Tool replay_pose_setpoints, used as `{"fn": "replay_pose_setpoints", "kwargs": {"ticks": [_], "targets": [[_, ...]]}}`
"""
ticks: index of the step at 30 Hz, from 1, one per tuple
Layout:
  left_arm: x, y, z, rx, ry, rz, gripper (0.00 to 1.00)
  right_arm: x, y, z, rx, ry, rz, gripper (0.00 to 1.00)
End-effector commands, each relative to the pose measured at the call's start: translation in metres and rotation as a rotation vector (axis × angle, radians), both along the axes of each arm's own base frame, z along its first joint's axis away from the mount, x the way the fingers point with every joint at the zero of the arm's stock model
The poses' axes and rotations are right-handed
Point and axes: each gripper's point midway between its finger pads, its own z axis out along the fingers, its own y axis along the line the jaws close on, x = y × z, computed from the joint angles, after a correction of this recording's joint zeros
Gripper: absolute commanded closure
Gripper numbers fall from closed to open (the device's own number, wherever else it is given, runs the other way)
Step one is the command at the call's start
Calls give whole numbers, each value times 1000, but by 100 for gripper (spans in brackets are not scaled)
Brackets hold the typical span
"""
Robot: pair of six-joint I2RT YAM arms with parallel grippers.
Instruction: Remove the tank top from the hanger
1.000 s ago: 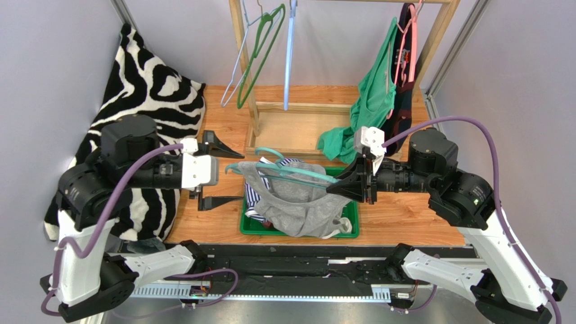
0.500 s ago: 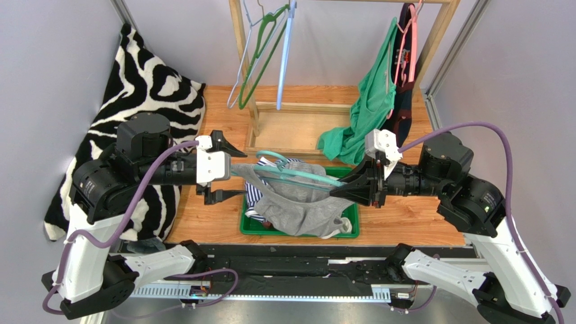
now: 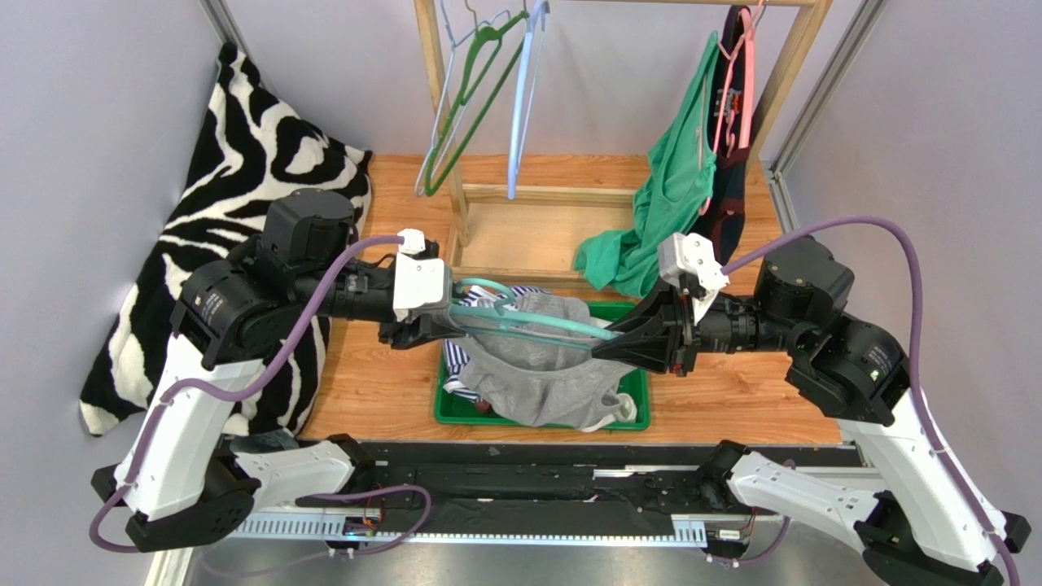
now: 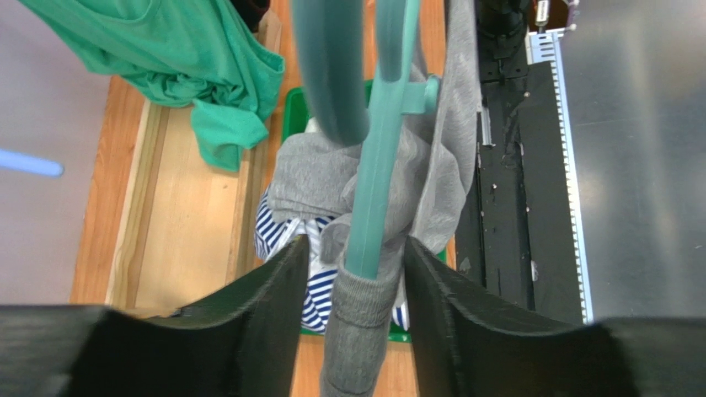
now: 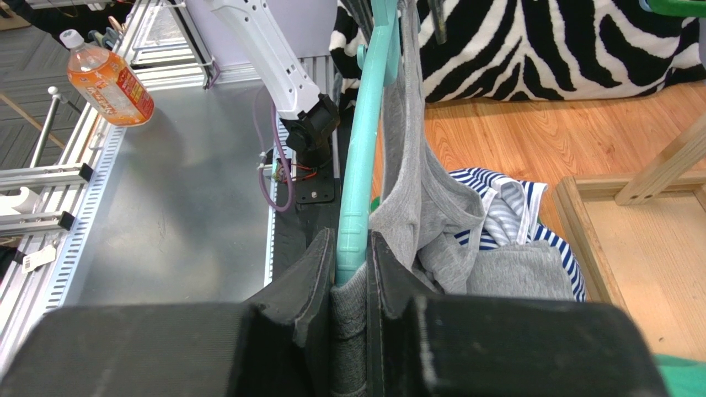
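A grey tank top (image 3: pixel 538 366) hangs on a teal hanger (image 3: pixel 538 320) held level above a green tray (image 3: pixel 639 388). My right gripper (image 3: pixel 608 347) is shut on the hanger's right end (image 5: pixel 358 223), with the grey strap (image 5: pixel 348 331) pinched between its jaws. My left gripper (image 3: pixel 443 320) is open; its fingers (image 4: pixel 265 289) straddle the hanger's left end (image 4: pixel 373 198) and the grey strap (image 4: pixel 356 331) wrapped over it, closing on it.
Striped and grey clothes (image 3: pixel 471 366) lie in the tray. A wooden rack (image 3: pixel 538 220) behind holds empty hangers (image 3: pixel 471 86) and a green garment (image 3: pixel 667 195). A zebra-print cloth (image 3: pixel 263 159) lies at the left. A bottle (image 5: pixel 108 78) stands off the table.
My left arm has swung right and its open jaws have moved in around the hanger's left end. The right gripper keeps its hold, shifted slightly up.
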Motion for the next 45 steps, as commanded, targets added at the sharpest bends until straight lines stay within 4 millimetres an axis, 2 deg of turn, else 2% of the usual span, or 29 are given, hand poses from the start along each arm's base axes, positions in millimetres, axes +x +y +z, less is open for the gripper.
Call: {"fn": "replay_pose_setpoints", "kwargs": {"ticks": [1,2,4,9,12,15,16,17,19,20,21,23,26,28,31,35,37,38,39,40,45], "targets": [[-17,-2,20,-63,3,-68,56,0,7,18,63,-48,30,100],[-19,-3,21,-71,14,-72,74,1,8,17,61,-44,28,100],[-23,-3,24,-83,29,-81,88,3,9,15,55,-43,26,100],[-31,-6,27,-101,75,-105,100,13,14,13,56,-51,-3,100],[-30,-5,28,-104,81,-89,100,31,14,12,70,-62,-94,100],[-20,-3,30,-104,44,-35,100,52,7,11,68,-83,-230,76],[-13,0,32,-101,26,14,100,57,3,11,66,-90,-269,53],[-7,2,34,-106,14,47,100,69,-4,11,62,-102,-349,51],[5,7,41,-120,-18,127,100,73,-16,13,69,-123,-417,44],[9,9,42,-120,-30,147,100,82,-26,15,76,-132,-493,42],[10,11,44,-125,-45,163,100,79,-36,22,107,-147,-530,41],[12,14,44,-123,-53,180,100,86,-51,25,131,-162,-621,38],[11,16,42,-119,-56,179,100,84,-74,31,195,-164,-716,34],[10,17,41,-115,-58,176,100,78,-82,31,226,-144,-730,31],[8,18,43,-120,-59,173,100,74,-81,16,239,-53,-732,29],[7,17,43,-122,-58,167,100,75,-66,-20,232,89,-710,29],[8,17,43,-123,-57,166,100,76,-60,-30,253,147,-706,29],[7,18,44,-126,-60,164,100,74,-55,-27,295,175,-683,29],[6,18,45,-127,-61,164,100,76,-52,-38,296,208,-685,30],[6,18,45,-125,-61,164,100,76,-50,-39,310,222,-684,30],[5,18,46,-129,-60,162,100,74,-41,-35,370,255,-640,31]]}}
